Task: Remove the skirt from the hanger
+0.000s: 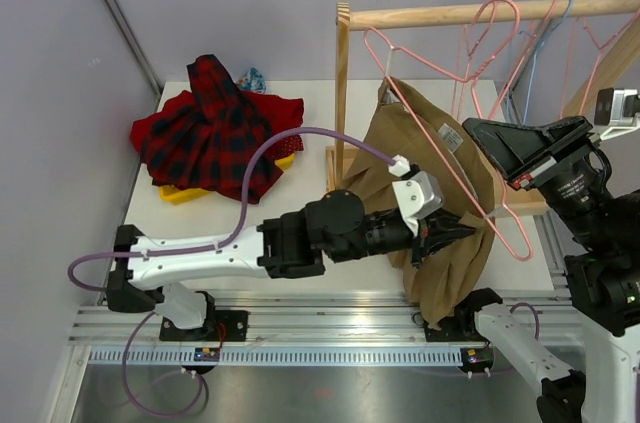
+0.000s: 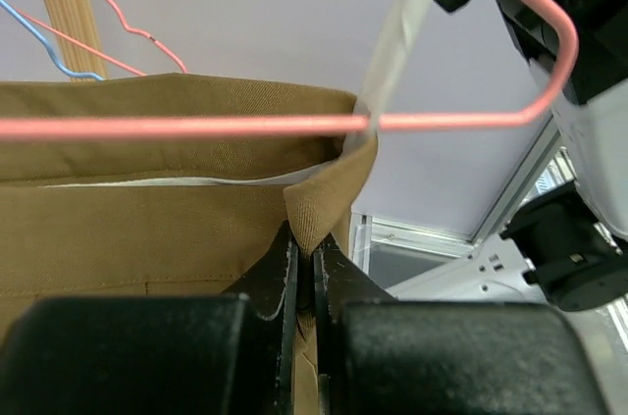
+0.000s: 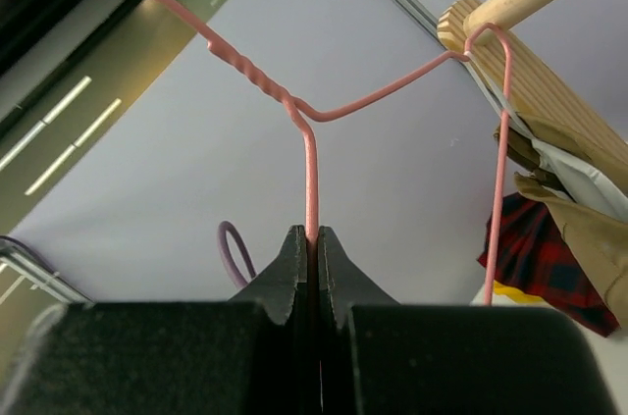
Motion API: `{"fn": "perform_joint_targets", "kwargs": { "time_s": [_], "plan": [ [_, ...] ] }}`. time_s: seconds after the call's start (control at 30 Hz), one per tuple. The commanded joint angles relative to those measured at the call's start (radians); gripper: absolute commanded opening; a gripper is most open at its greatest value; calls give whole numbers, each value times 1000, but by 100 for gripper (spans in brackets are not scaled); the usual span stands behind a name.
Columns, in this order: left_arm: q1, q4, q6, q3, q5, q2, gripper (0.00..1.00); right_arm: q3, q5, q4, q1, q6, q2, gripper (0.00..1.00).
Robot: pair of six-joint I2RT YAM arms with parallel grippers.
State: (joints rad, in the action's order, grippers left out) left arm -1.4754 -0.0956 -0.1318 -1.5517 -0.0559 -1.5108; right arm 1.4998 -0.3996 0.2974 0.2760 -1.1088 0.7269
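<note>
A tan skirt (image 1: 400, 148) hangs on a pink wire hanger (image 1: 522, 251) on the wooden rack. My left gripper (image 1: 455, 233) is shut on a fold of the skirt's waistband (image 2: 334, 189), just below the hanger's bottom wire (image 2: 196, 126). A white hanging loop (image 2: 397, 42) of the skirt runs up past that wire. My right gripper (image 1: 470, 130) is shut on the hanger's wire (image 3: 310, 170), below its twisted neck; the jaws (image 3: 312, 233) pinch the wire tight. The skirt's edge also shows in the right wrist view (image 3: 579, 229).
The wooden rail (image 1: 480, 13) and its post (image 1: 342, 93) carry more pink hangers and a blue one (image 1: 540, 43). A red plaid garment (image 1: 215, 128) lies heaped on a yellow item (image 1: 185, 193) at the table's back left.
</note>
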Motion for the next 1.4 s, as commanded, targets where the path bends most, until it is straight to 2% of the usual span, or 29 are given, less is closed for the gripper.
{"fn": "perform_joint_targets", "kwargs": {
  "time_s": [0.0,0.1,0.17,0.33,0.43,0.47,0.6,0.9,1.03,1.13,1.23,1.27,1.3,1.37],
  "plan": [
    [-10,19,1,12,19,119,0,157,68,0,5,104,45,0],
    [-29,123,32,4,22,188,0,191,106,45,5,173,69,0],
    [-36,181,34,-14,28,224,0,157,148,42,5,214,51,0],
    [-77,181,-3,-93,120,206,0,9,284,-41,5,285,-4,0],
    [-124,198,-5,-211,151,103,0,-54,340,-79,5,305,-6,0],
    [-137,227,-2,-256,154,27,0,-67,350,-92,5,306,-4,0],
    [-183,290,-8,-459,189,-127,0,-75,445,-107,5,317,12,0],
    [-194,289,-58,-565,245,-259,0,-105,683,-104,5,325,-30,0],
    [-194,303,-68,-624,260,-311,0,-154,706,-126,5,334,-40,0],
    [-195,335,-54,-579,243,-293,0,-119,648,-136,6,362,0,0],
    [-203,309,-39,-350,193,-182,0,-22,582,-130,5,412,55,0],
    [-204,303,-37,-285,171,-148,0,18,553,-75,5,426,74,0],
    [-206,298,-35,-165,104,-75,0,58,535,-46,5,435,89,0],
    [-204,335,-29,-79,3,-10,0,155,489,47,5,429,120,0]
  ]
}}
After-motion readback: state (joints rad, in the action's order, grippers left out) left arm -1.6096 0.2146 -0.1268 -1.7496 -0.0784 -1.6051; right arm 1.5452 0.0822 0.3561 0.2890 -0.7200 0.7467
